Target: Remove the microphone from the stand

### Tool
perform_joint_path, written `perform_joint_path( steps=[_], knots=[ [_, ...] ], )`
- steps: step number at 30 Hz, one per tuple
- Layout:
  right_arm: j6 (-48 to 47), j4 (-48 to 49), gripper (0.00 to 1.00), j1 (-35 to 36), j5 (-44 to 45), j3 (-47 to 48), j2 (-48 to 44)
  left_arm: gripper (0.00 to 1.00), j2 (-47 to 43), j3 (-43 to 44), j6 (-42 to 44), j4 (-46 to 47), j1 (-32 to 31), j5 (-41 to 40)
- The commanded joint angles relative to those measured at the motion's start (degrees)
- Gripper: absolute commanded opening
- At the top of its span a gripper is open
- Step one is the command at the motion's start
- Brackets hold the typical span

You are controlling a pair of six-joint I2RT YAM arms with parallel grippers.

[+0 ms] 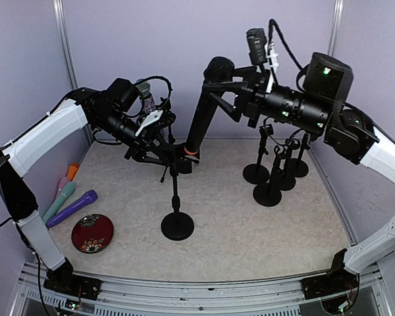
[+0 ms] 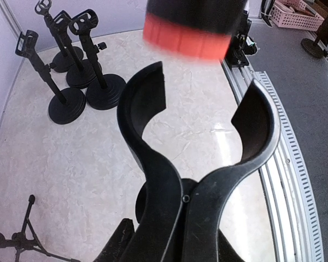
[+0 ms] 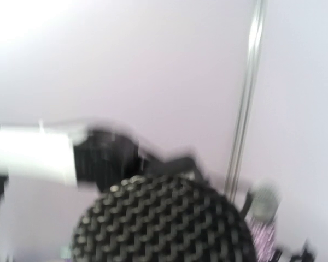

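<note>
Along the table's (image 1: 250, 243) left edge lie spare orange, teal and purple plastic microphones (image 1: 71, 208), with a round red lacquered dish (image 1: 92, 232) just beside them toward the near-left corner. All are well apart from the work.

The left gripper (image 1: 164, 153) is opening around the top of the black round-based microphone stand (image 1: 176, 197) near the table's middle. Its wrist view shows the stand's black U-shaped clip (image 2: 175, 185) with nothing between its prongs, and the orange band (image 2: 188, 38) on the black microphone's tail hangs just above them.

So the main step looks done. The long black microphone (image 1: 201, 112) is out of the clip, slanting up to the right, and the right gripper (image 1: 240, 95) is clamped on its body below the mesh head (image 3: 164, 224). What seems left is to carry the tail clear of the clip and set the microphone down.

Four more black stands (image 1: 268, 193) cluster toward the back-right corner, under the right arm. They narrow the free room on that side.
</note>
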Motion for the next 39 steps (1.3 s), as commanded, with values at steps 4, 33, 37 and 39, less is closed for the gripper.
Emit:
perform_joint_path(
  steps=[4, 33, 37, 39],
  knots=[
    [5.26, 10.55, 0.20, -0.51, -1.69, -3.08, -4.03, 0.90, 0.35, 0.96, -2.04, 5.89, -0.11, -5.40],
    [11.95, 31.38, 0.05, 4.77, -10.48, 8.68, 26.17, 0.78, -19.61, -12.67, -10.58, 2.84, 9.43, 6.95],
    [12.30, 31.52, 0.04, 5.35, -10.46, 10.44, 28.80, 0.63, -18.12, -11.39, -9.52, 0.89, 11.03, 9.50],
    [12.80, 31.55, 0.04, 5.46, -10.20, 10.80, 29.81, 0.51, -18.08, -11.47, -9.23, 1.05, 11.34, 9.73]
  ],
)
